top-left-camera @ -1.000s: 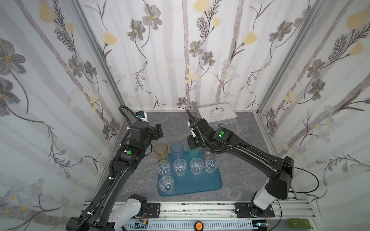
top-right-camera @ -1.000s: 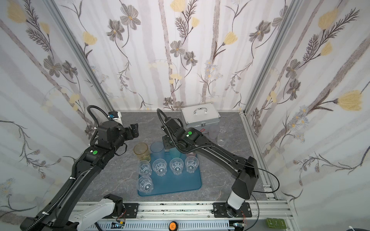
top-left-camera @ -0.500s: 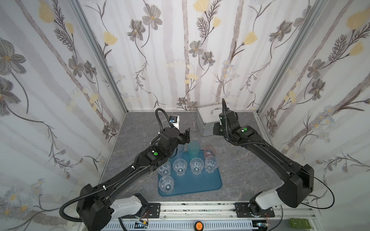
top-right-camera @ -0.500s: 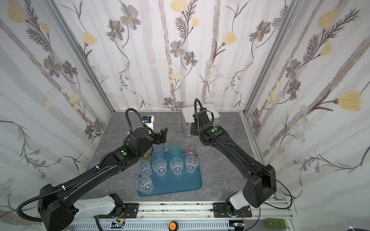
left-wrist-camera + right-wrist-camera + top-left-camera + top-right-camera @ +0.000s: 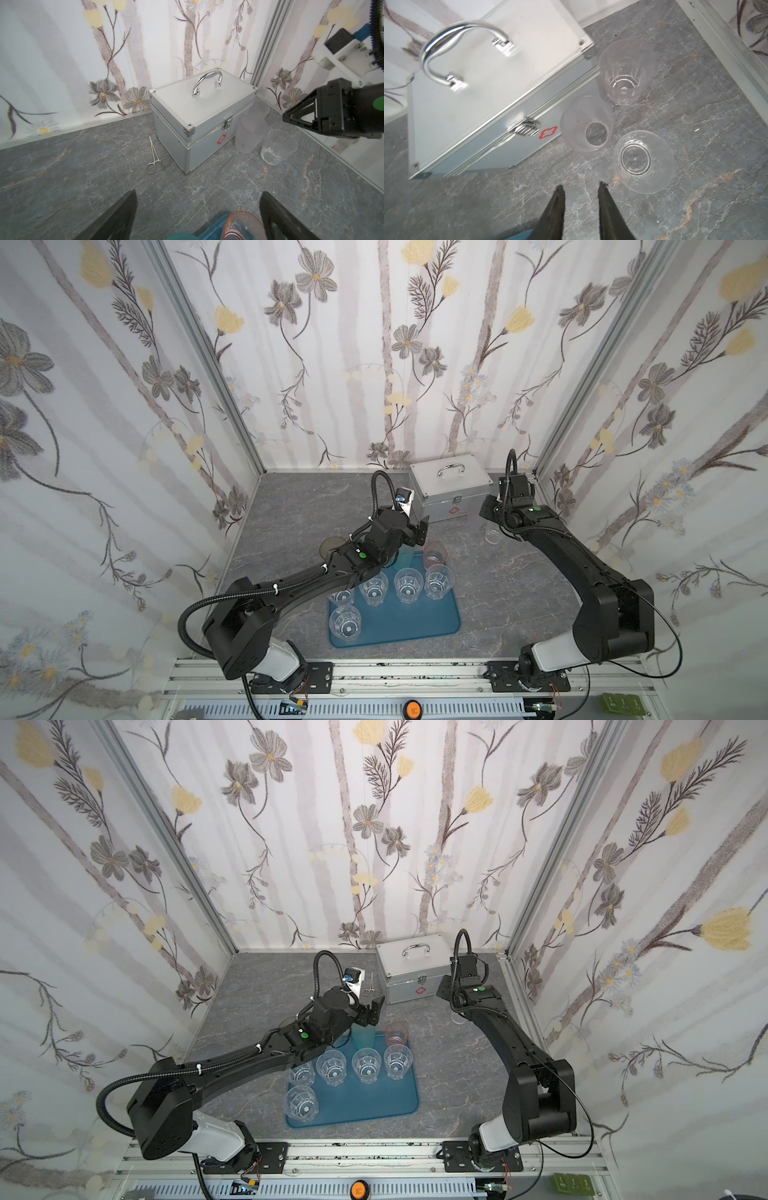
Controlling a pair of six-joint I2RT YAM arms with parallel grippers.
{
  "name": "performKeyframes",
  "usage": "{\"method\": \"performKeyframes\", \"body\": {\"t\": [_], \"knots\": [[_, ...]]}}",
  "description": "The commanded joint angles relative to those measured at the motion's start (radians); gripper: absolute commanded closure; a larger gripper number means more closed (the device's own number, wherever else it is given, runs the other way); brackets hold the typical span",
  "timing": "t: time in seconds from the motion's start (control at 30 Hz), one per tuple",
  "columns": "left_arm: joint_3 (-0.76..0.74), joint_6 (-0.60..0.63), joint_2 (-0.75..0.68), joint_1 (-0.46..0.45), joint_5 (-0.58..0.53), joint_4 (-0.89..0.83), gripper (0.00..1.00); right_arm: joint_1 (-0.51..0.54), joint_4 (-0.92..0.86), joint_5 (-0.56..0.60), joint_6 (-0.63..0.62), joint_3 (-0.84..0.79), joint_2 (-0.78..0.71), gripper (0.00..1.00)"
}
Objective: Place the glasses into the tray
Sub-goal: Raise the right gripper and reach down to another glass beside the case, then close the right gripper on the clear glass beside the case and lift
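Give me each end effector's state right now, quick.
Left end effector: open wide, holding nothing, over the teal glass.
Right end effector: open only narrowly, holding nothing.

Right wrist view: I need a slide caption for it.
Slightly open hand hovers near three clear glasses beside a silver case.

Grey tabletop (image 5: 519,593), tray (image 5: 415,624), silver case (image 5: 451,489), forceps (image 5: 155,158), clear glasses (image 5: 643,162)
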Motion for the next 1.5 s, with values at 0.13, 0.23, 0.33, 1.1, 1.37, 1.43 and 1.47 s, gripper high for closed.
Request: {"method": "performKeyframes", "body": {"t": [0.13,0.23,0.33,1.1,1.37,1.43,1.47], "knots": [[0.075,0.087,0.131,-0.017,0.043,0.064,0.04,-0.146,0.089,-0.070,0.037,0.041,0.107,0.69],[0.104,0.132,0.186,-0.028,0.062,0.066,0.00,-0.189,0.096,-0.087,0.056,0.090,0.175,0.68],[0.123,0.195,0.228,-0.051,0.040,0.067,0.00,-0.223,0.101,-0.131,0.071,0.142,0.258,0.66],[0.098,0.237,0.247,-0.079,0.003,0.071,0.00,-0.277,0.036,-0.196,0.085,0.462,0.603,0.68],[0.093,0.238,0.242,-0.082,-0.004,0.071,0.00,-0.276,0.018,-0.176,0.062,0.458,0.616,0.79],[0.094,0.236,0.242,-0.081,-0.004,0.071,0.00,-0.275,0.018,-0.163,0.057,0.448,0.607,0.82],[0.093,0.236,0.241,-0.081,-0.003,0.071,0.00,-0.275,0.017,-0.156,0.051,0.442,0.602,0.84]]}}
